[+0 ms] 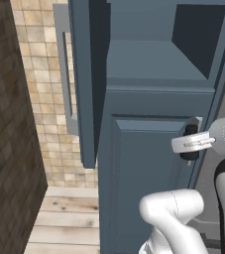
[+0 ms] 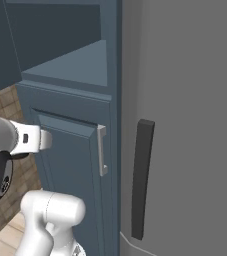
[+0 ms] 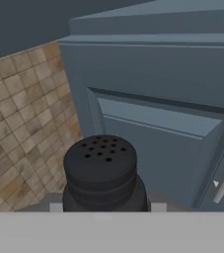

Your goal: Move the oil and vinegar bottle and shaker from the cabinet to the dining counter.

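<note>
The gripper [image 3: 103, 207] is holding the shaker [image 3: 102, 173]. The shaker is small, round and almost black, with little holes in its flat top. It sits upright between the two fingers, and the fingers press on its sides low down. It is up in the air, out in front of the cabinet [image 1: 148, 94], not on any shelf.

The cabinet is tall and blue. Its top door [image 1: 86, 79] is swung open, and the shelf [image 1: 153, 62] inside looks bare. The lower door [image 2: 70, 165] is shut and has a short grey handle [image 2: 102, 150].

The white arm [image 1: 183, 218] reaches up beside the lower door. To the right of the cabinet stands a big grey panel [image 2: 195, 125] with a long dark handle [image 2: 142, 177]. To the left there is a tan tiled wall [image 1: 39, 74] and a wooden floor [image 1: 64, 218].
</note>
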